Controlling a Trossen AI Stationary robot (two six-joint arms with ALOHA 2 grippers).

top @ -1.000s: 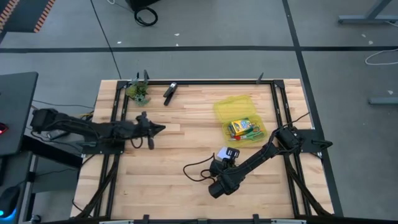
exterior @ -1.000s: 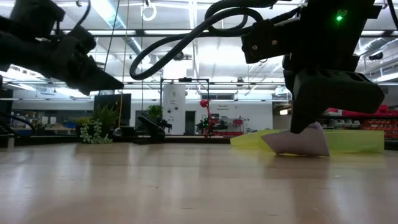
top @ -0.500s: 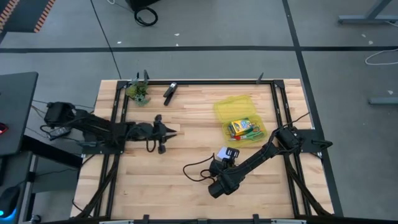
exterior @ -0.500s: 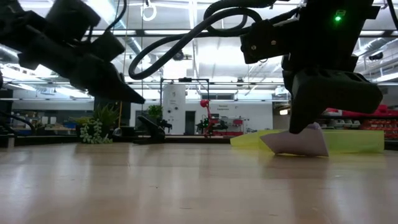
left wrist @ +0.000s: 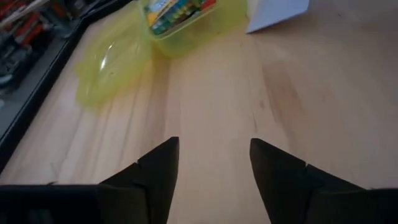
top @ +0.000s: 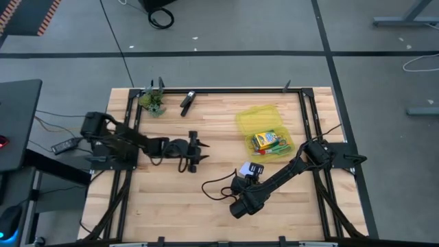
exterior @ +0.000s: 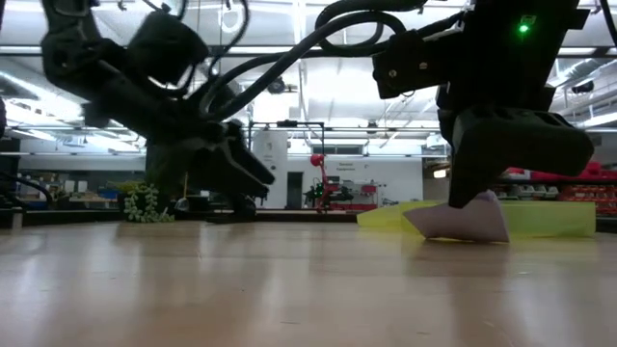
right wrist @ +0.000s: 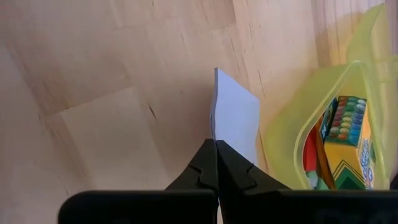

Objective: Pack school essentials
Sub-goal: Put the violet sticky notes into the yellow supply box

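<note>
**Left arm out and open, right end effector pinching the note pad**

High view: your wooden surface sits inside a black frame on a grey floor with dark tape lines. Since a second ago the left end effector has travelled from near the frame's left side toward the middle, and its fingers have spread apart, gripping nothing. The right end effector has not moved; it stays closed on the pad. The yellow case lies open toward the right, lid folded back, with the crayon box and green scissors inside. A leafy clump and a black clip lie along the far edge.

Low view: you look across the surface into a bright hall with ceiling lights. The left arm now fills the left half, low above the wood. The pad rests tilted on the surface under the right arm, the case behind it.

Left wrist view: open fingers over bare wood; case and crayons ahead.

Right wrist view: fingers pinch the pad's edge, just beside the case holding the crayon box.
</note>
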